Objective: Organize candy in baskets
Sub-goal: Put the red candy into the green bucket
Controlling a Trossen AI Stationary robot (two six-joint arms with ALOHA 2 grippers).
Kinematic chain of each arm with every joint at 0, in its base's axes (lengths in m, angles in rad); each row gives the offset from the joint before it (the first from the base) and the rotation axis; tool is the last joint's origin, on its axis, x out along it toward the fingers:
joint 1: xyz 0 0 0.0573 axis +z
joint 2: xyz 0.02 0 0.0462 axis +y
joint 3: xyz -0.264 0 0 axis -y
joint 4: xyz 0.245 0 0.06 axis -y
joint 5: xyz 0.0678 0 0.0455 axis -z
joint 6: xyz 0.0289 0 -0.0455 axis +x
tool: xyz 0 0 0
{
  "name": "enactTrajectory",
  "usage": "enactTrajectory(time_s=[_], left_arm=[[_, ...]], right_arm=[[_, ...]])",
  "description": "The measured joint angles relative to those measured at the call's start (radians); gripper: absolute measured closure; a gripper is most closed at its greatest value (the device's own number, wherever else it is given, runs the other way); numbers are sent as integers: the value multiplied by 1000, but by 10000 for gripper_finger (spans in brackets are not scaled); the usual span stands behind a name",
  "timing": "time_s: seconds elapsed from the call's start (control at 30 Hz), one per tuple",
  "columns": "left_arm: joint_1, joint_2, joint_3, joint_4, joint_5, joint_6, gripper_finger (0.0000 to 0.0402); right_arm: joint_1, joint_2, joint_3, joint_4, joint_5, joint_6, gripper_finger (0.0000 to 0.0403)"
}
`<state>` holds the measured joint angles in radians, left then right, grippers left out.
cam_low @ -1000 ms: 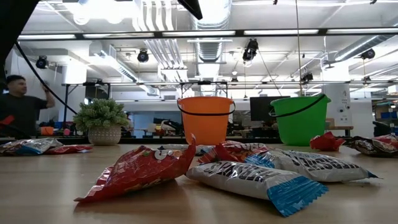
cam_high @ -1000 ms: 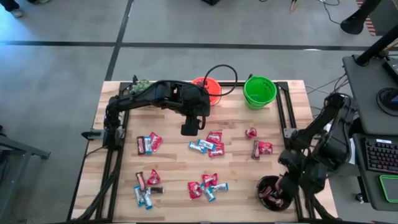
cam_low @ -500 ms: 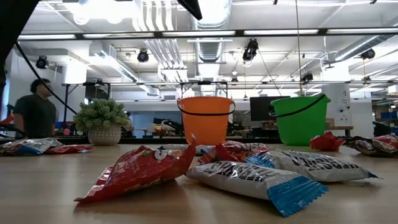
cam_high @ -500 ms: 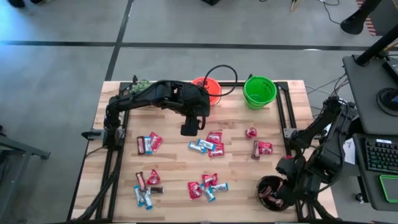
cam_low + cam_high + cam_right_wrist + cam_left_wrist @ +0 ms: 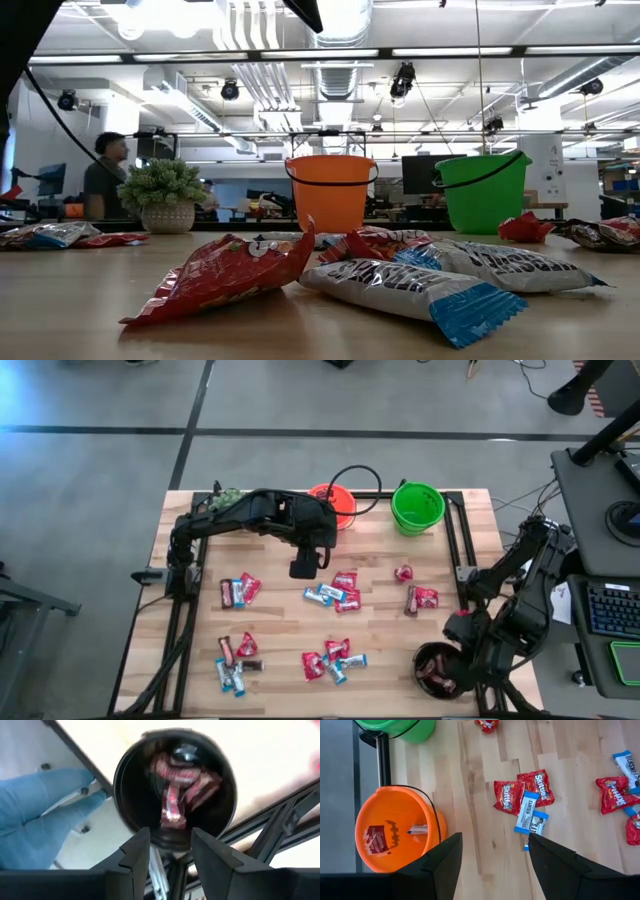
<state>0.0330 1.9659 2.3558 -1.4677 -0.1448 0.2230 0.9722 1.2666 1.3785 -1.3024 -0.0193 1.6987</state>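
My right gripper [image 5: 170,851] hangs over the round black bowl [image 5: 436,669] at the table's near right corner, fingers parted and empty, glossy dark-wrapped candy [image 5: 176,795] inside. My left gripper [image 5: 492,851], spread wide, hovers beside the smooth orange pail [image 5: 395,832]. Crinkly red and blue packets [image 5: 328,595] scatter across the wooden table [image 5: 280,625].

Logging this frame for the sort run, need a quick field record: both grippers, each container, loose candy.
left gripper: open, empty, above the table near the orange pail
right gripper: open, above the black bowl
orange pail: holds a red packet and one more candy
green pail: looks empty
black bowl: dark brown candies inside, at the table's near right corner
loose candy: red and blue-and-white pieces scattered on the table
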Motion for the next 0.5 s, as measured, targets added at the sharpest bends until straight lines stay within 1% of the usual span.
enactTrajectory(time_s=[0.13, 0.23, 0.33, 0.5], left_arm=[[0, 0, 0, -2, -1, 0, 192], [0, 0, 0, 0, -6, -3, 192], [1, 0, 0, 0, -6, -35, 192], [1, 0, 0, -13, -6, -70, 192]], right_arm=[[-15, -2, 0, -41, 84, -37, 268], [-31, -5, 1, -81, 121, -62, 273], [-46, -10, 2, -129, 167, -82, 278], [-58, -15, 2, -214, 278, -87, 278]])
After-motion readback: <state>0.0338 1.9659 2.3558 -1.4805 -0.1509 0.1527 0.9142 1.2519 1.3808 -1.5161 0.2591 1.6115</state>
